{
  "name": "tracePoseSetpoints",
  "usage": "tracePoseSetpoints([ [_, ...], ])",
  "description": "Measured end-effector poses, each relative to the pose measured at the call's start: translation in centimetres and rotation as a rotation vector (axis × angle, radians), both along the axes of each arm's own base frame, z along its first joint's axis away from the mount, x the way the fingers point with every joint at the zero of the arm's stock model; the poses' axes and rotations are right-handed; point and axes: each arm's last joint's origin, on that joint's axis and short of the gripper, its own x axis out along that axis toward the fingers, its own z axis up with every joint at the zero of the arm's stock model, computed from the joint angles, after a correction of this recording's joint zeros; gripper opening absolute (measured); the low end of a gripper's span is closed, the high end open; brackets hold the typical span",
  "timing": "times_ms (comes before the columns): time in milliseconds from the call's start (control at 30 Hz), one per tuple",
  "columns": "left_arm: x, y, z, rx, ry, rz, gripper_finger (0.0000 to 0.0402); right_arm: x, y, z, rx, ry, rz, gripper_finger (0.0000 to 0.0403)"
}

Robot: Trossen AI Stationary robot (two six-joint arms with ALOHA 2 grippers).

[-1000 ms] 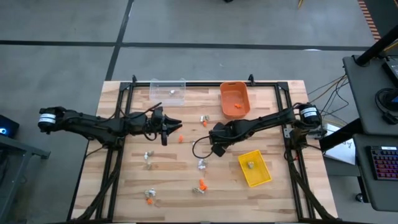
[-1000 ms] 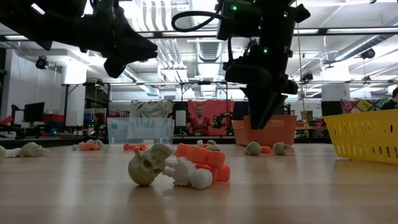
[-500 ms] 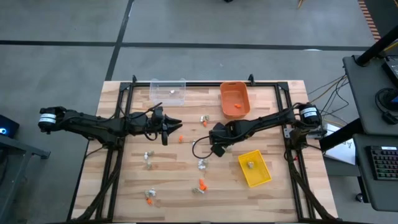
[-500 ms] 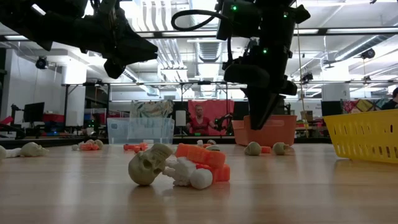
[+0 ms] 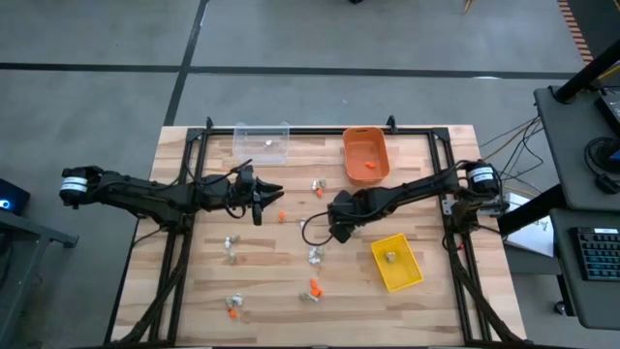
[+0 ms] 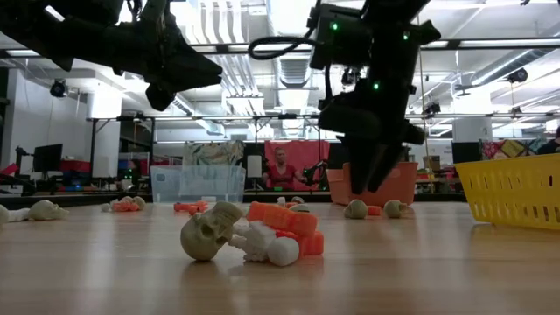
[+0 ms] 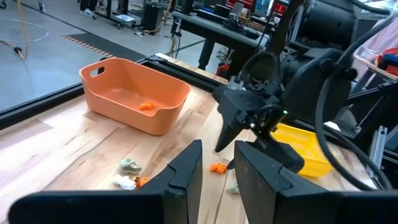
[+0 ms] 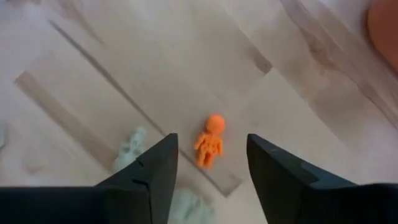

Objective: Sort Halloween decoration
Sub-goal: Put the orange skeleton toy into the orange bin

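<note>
Halloween decoration bits are scattered all over the wooden tabletop (image 5: 426, 155). Nearest the low camera sits a dull tan skull (image 6: 208, 233) against a small orange figure (image 6: 282, 218). Further back, a tiny orange plastic skeleton (image 8: 209, 140) lies flat, framed between the fingers of the right claw (image 8: 208, 168), which stands partly open and empty above it. Looks feather-light, rigid, probably skittery; I'd pinch across the torso. Left claw (image 7: 216, 168) hangs partly open, holding nothing. Orange plastic bin (image 7: 134, 93) waits at the far edge.

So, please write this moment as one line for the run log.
right gripper: open, above orange skeleton figure on table | left gripper: nothing held, raised mid-table | orange bin: holds orange pieces
</note>
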Motion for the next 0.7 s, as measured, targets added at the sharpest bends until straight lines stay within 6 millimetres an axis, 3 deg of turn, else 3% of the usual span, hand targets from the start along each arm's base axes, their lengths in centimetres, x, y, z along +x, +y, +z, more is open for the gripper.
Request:
tracePoseSetpoints([
  [333,0.0,0.0,0.1,0.008,-0.007,-0.001,0.0075,-0.8,-0.9,-2.1,0.014,-0.032,-0.045,0.0171],
  [700,0.0,0.1,0.2,0.024,-0.012,0.036,0.0075,-1.1,-0.8,-3.4,0.037,-0.101,-0.039,0.0093],
])
